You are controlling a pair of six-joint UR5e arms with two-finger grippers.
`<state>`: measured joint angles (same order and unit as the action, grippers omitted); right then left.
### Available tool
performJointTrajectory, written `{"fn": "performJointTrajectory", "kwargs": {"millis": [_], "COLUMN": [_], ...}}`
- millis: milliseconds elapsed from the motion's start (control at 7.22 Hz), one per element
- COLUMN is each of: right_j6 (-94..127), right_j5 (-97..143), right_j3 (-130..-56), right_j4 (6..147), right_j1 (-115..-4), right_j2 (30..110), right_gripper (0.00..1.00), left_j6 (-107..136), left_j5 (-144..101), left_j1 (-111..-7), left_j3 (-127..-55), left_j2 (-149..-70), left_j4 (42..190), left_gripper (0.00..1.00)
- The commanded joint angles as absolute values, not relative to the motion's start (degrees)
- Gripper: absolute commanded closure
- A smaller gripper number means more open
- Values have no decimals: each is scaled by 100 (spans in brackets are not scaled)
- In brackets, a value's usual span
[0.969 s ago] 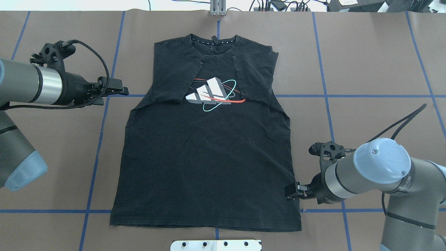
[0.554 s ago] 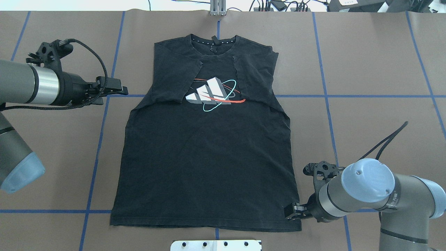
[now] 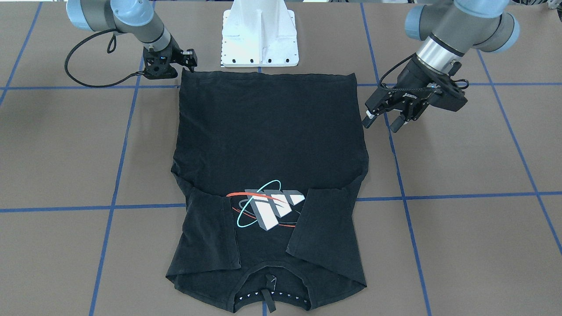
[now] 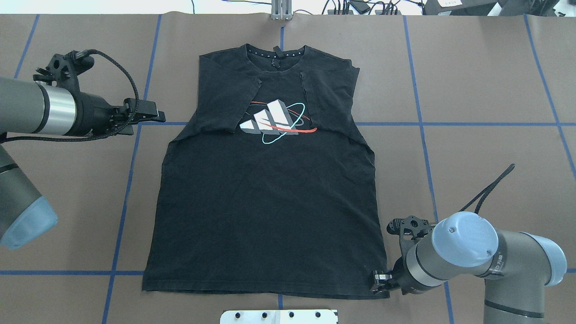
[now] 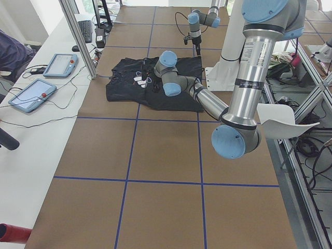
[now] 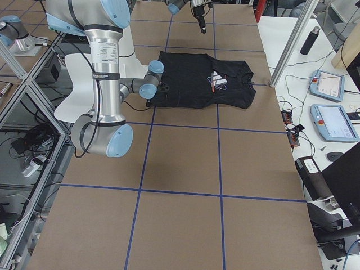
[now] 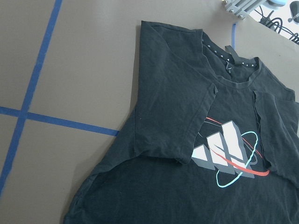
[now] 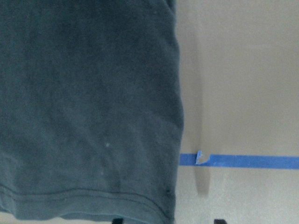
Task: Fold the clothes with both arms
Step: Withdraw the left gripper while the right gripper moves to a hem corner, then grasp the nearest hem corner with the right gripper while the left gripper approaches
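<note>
The black T-shirt [image 4: 270, 202] lies flat with its logo [image 4: 275, 120] up and both sleeves folded inward. Its collar is at the far side, its hem toward the robot. My right gripper [image 4: 377, 280] is low at the hem's right corner, open. In the right wrist view the shirt's corner [image 8: 159, 205] sits between the two fingertips at the bottom edge. My left gripper [image 3: 383, 122] hovers open beside the shirt's left edge, apart from the cloth. The left wrist view shows the folded left sleeve [image 7: 173, 116] and no fingers.
The white pedestal base [image 3: 260, 35] stands just behind the hem. Blue tape lines [image 4: 472, 123] cross the brown table. A side table beyond the collar carries tablets [image 5: 57, 65] and cables, and a person's sleeve [image 5: 10, 52] shows at its edge.
My right gripper has moved along the shirt's right edge toward the robot, down to the hem corner. The left arm has barely shifted. The shirt has not moved.
</note>
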<state>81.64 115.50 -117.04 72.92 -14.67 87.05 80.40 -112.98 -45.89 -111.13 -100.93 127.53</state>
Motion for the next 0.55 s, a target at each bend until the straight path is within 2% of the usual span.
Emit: {"fn": "performJointTrajectory", "kwargs": {"millis": [0, 277, 415], "right_j6": [8165, 8165, 8165], "right_j5": [11549, 11549, 11549], "right_j3": [-11655, -11550, -11531], "right_j4": [7295, 7295, 7295], "right_j1": [-1407, -1354, -1354], "right_j2": [8692, 8596, 8561], "right_gripper": [40, 40, 43], "left_j6": [8033, 8033, 8033], "left_j5": [-11216, -11215, -11215], "left_j1": [-4597, -4597, -4588], "left_j3": [-11109, -11109, -11109], "left_j2": [-10090, -10090, -10064], "left_j4": [12753, 12753, 12753], "left_gripper": [0, 0, 0]}}
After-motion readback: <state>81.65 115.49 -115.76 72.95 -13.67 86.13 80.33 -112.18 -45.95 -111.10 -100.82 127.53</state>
